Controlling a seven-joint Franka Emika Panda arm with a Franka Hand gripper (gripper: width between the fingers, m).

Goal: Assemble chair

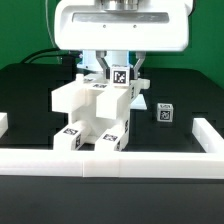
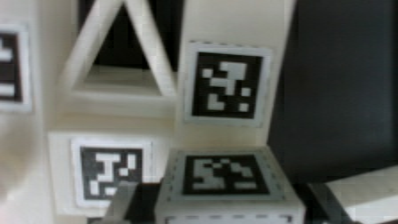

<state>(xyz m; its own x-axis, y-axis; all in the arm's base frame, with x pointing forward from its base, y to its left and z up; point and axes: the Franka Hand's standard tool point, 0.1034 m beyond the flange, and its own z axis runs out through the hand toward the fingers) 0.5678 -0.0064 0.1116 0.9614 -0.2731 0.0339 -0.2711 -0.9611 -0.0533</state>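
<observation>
One white part clamped in the tool, the chair part-built at mid-counter.
Nearest runs the long low plain white border rail (image 1: pixel 110 161). Just behind it, on the black counter (image 1: pixel 30 100), stands the small matte white blocky plastic chair (image 1: pixel 90 110), its tagged lower ends toward the rail. A small loose white tagged block (image 1: pixel 165 113) sits apart on the exterior view's right. Farther back, the glossy white robot arm (image 1: pixel 120 25) reaches down, and its two-finger tool (image 1: pixel 118 70) is closed on the chair's small tagged white cube (image 1: pixel 119 76) at the top of the assembly. The likely risk is misalignment: if the cube is tilted or unseated, pressing could jam it or shove the loose assembly across the counter, and letting go early could topple it.
</observation>
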